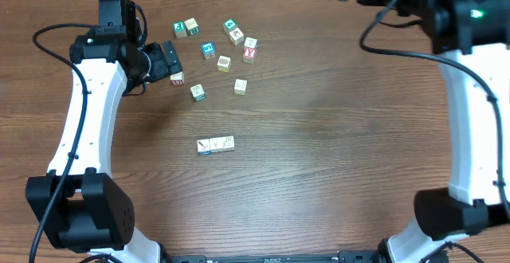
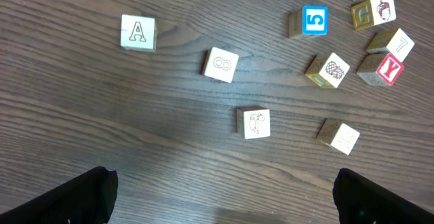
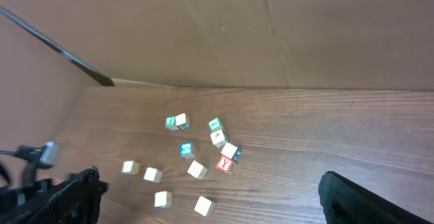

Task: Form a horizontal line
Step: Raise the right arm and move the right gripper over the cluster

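Brown wood-grain table [image 1: 335, 135]. We find the horizontal line [image 1: 215, 144] at lower centre, long axis left-right. The left gripper [image 1: 172, 62] reaches beside the loose cubes [image 1: 224, 62] at upper left, jaws wide open. The right gripper [image 3: 210, 200] is raised at upper right, likewise open.

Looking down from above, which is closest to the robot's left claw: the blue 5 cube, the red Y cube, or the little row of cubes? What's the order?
Measured from the left gripper in the overhead view:
1. Blue 5 cube, close to the right of it.
2. Red Y cube, farther out the same way.
3. Row of cubes, alone, nearer the arms' bases.
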`<state>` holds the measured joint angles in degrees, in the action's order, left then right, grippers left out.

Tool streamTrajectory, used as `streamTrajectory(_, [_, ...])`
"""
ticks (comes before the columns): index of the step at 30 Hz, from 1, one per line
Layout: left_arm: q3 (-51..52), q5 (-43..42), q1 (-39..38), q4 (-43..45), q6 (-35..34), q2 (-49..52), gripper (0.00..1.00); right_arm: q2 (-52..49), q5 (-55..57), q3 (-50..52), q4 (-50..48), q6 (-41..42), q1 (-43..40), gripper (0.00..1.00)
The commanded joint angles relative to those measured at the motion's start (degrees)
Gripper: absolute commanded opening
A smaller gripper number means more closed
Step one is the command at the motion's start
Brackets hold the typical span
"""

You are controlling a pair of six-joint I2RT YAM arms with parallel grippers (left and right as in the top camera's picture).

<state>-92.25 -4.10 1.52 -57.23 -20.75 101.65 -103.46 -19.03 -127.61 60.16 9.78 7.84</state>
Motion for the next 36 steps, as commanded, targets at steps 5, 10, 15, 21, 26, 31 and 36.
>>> streamTrajectory(5, [-0.8,-0.2,0.0,0.1,0.4,-0.1,1.00,-5.0,15.6,-1.0,-8.4,-4.3,9.8,1.00])
streamTrajectory(10, [-0.8,-0.2,0.0,0.1,0.4,-0.1,1.00,-7.0,15.6,-1.0,-12.9,-3.6,13.5,1.00])
streamTrajectory(15, [-0.8,-0.2,0.0,0.1,0.4,-0.1,0.99,-9.2,18.0,-1.0,-16.2,-1.0,14.8,0.84])
streamTrajectory(21, [-0.8,-0.2,0.0,0.1,0.4,-0.1,1.00,-16.5,20.5,-1.0,-15.2,-0.8,15.9,0.70])
streamTrajectory(26, [-0.8,-0.2,0.0,0.1,0.4,-0.1,1.00,-22.9,20.4,-1.0,-14.7,1.2,16.5,0.76])
streamTrajectory(31, [-0.8,-0.2,0.0,0.1,0.4,-0.1,0.99,-28.7,20.5,-1.0,-15.7,2.4,17.6,0.83])
streamTrajectory(36, [-0.8,-0.2,0.0,0.1,0.4,-0.1,1.00,-33.9,20.5,-1.0,-16.1,2.4,18.2,0.86])
